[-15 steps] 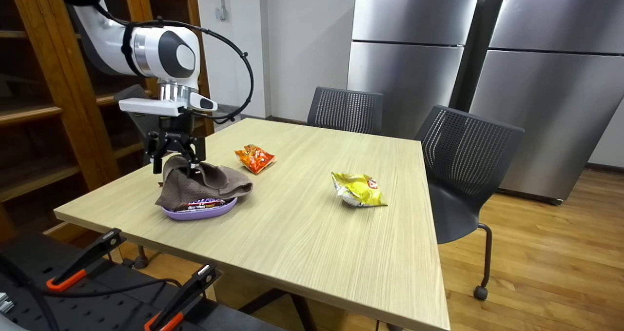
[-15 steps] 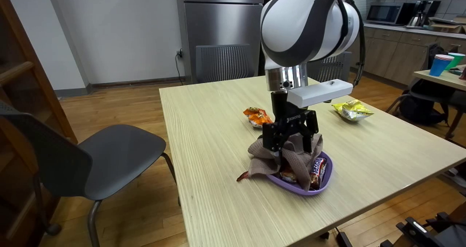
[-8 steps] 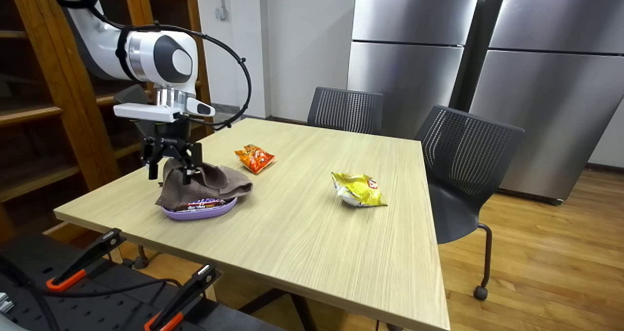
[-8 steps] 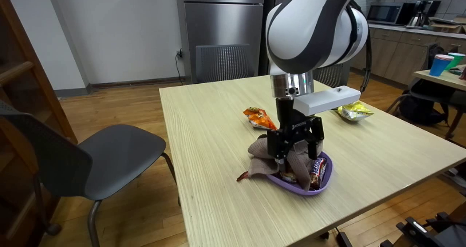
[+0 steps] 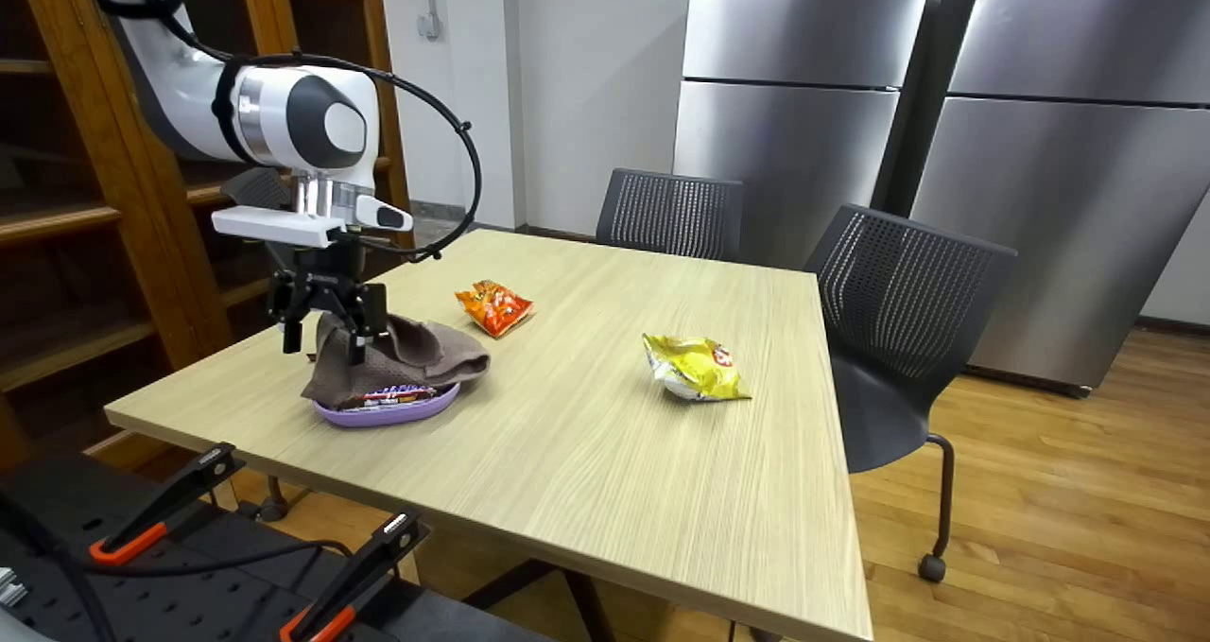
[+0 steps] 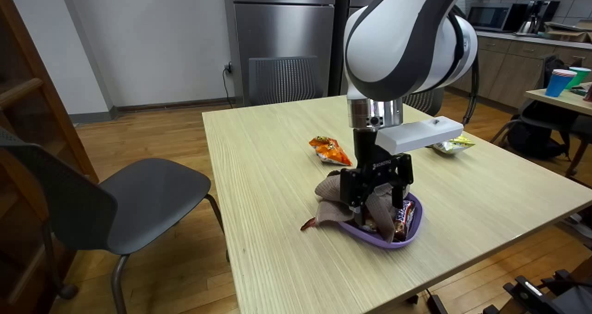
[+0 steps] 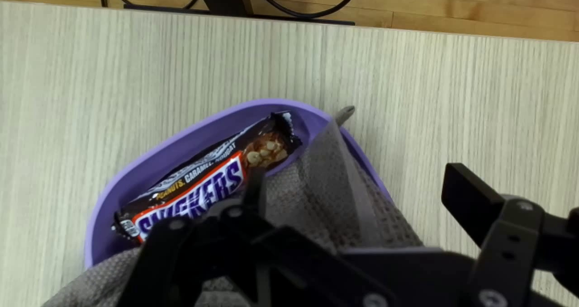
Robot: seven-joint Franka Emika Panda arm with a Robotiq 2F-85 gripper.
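On the table (image 6: pixel 273 203), cloth (image 5: pixel 402 372) slumps over the tray (image 7: pixel 203 136), likely propped by its rim. Gripper (image 7: pixel 355 182) spread wide over the cloth, nothing pinched, contact unclear. Snickers (image 7: pixel 199 187) in tray's uncovered end, walls probably keeping it put.

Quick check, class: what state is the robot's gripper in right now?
Gripper: open, its fingers spread apart close to the brown cloth, holding nothing.

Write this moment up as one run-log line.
jaws: open at brown towel, holding nothing | towel: draped partly over purple dish | Snickers bar: in dish | orange packet, yellow packet: on table
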